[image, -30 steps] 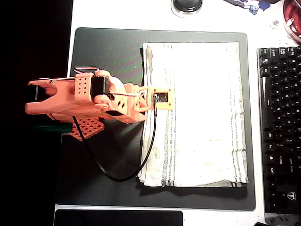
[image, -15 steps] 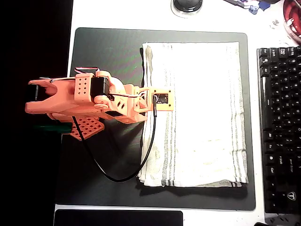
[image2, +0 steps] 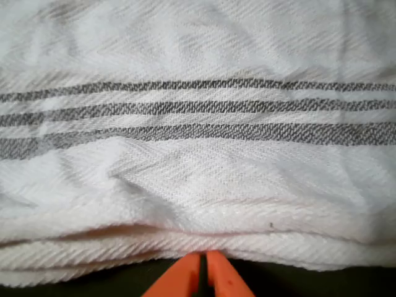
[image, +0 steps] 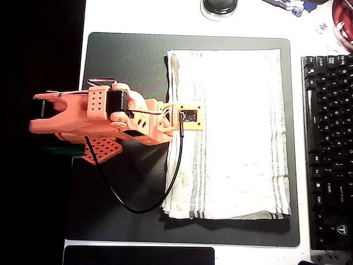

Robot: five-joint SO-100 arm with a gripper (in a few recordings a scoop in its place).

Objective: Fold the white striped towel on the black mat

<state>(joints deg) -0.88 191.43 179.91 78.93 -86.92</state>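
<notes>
White desk surface framed the black mat (image: 127, 61), which carried the white striped towel (image: 231, 132) flat, already doubled into layers. My gripper (image2: 205, 272) sat low at the towel's left edge in the overhead view; its orange tips were pressed together, holding nothing, right against the stacked hem. I judged the cloth soft, light and limp, best pinched through all layers at that near edge.
</notes>
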